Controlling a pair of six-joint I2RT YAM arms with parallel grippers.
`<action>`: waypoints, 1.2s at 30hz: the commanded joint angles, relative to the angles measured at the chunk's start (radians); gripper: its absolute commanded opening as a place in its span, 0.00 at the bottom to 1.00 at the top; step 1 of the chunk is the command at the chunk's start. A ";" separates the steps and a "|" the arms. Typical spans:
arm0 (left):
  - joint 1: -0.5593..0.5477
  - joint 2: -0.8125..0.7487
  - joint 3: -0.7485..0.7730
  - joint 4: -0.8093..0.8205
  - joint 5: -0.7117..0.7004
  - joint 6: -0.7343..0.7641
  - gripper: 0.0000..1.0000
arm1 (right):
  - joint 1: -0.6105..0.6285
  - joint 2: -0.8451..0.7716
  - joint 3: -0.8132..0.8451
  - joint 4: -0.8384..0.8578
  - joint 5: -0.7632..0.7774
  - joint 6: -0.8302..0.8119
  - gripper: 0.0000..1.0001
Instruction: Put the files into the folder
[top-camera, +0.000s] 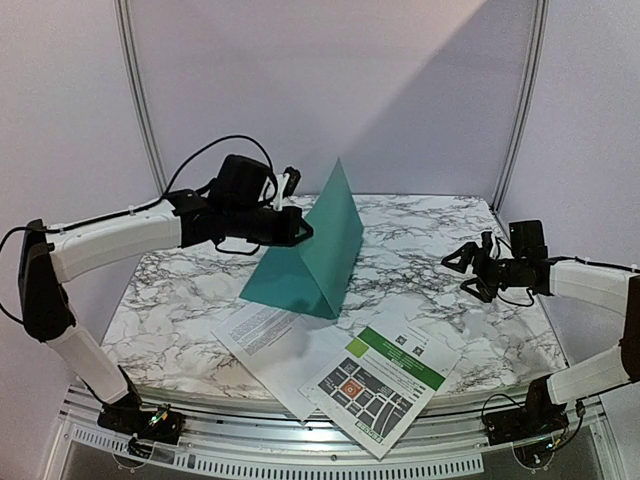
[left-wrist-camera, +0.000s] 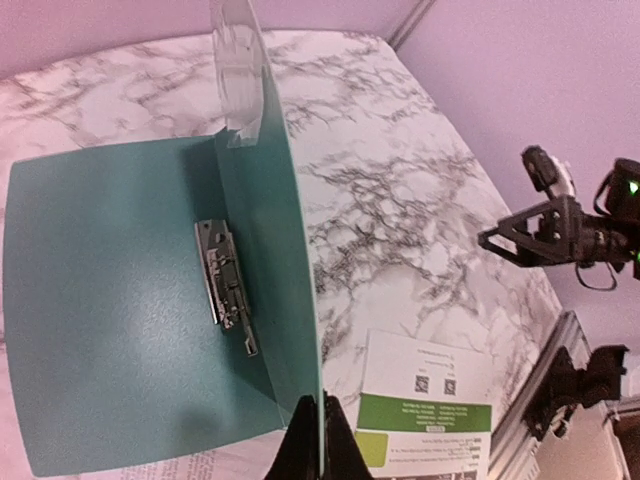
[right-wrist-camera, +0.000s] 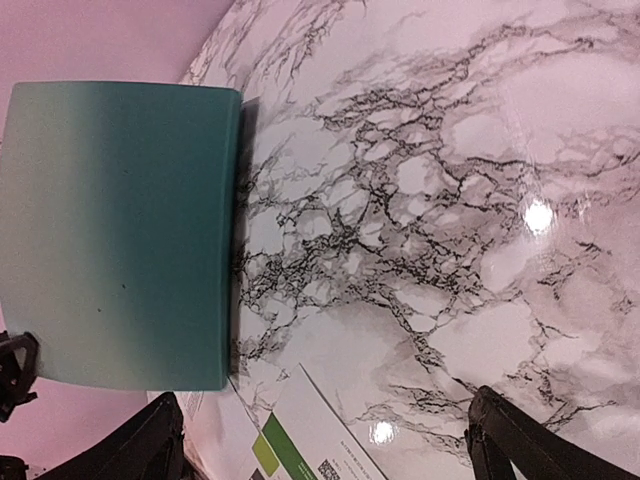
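Evidently the opening step was in hand. The left gripper (top-camera: 303, 230) was pinched onto the free edge of the front cover of the folder (top-camera: 300, 272) and held that cover upright. The folder's back lay flat on the marble table (top-camera: 170, 300), left of centre, with the metal clip (left-wrist-camera: 228, 290) exposed inside. Just in front of it, at the near edge, lay the white sheet (top-camera: 262, 328), its far corner reaching the folder. The green-headed sheet (top-camera: 385, 382) overlapped it on the right. Neither sheet was inside. Well apart to the right hovered the right gripper (top-camera: 464, 268), fingers spread and empty. By my reading, the next move fell to the left arm: let go of the cover's edge and push the cover further open while the right arm waited.
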 joint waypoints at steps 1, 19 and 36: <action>-0.012 0.053 0.183 -0.238 -0.224 0.139 0.00 | 0.006 -0.026 0.058 -0.091 0.057 -0.070 0.99; -0.224 0.639 1.056 -0.837 -0.617 0.287 0.00 | 0.009 -0.100 0.056 0.050 -0.097 -0.035 0.99; -0.318 0.665 0.903 -0.524 -0.201 0.273 0.20 | 0.010 -0.163 0.006 0.034 -0.094 0.015 0.99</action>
